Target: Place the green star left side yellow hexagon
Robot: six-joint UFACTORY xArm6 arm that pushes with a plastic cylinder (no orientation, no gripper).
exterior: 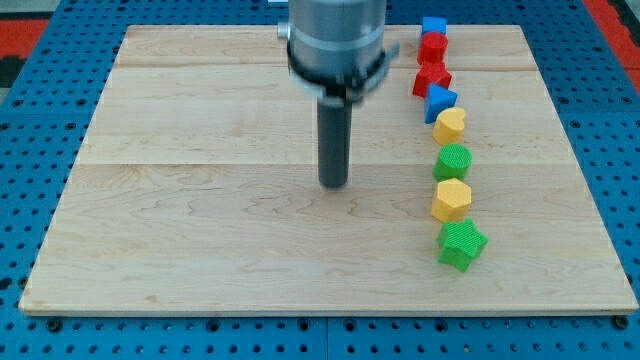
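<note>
The green star (461, 243) lies near the view's lower right, at the bottom of a column of blocks. The yellow hexagon (451, 200) sits just above it, touching or nearly touching. My tip (333, 184) rests on the board near the middle, well to the left of both blocks and about level with the yellow hexagon's upper edge. Nothing touches the tip.
The column runs up the view's right: a green round block (452, 161), a yellow heart-like block (449, 125), a blue triangle (440, 101), a red star (431, 78), a red block (432, 47) and a blue block (433, 25). The wooden board (200, 230) lies on a blue pegboard.
</note>
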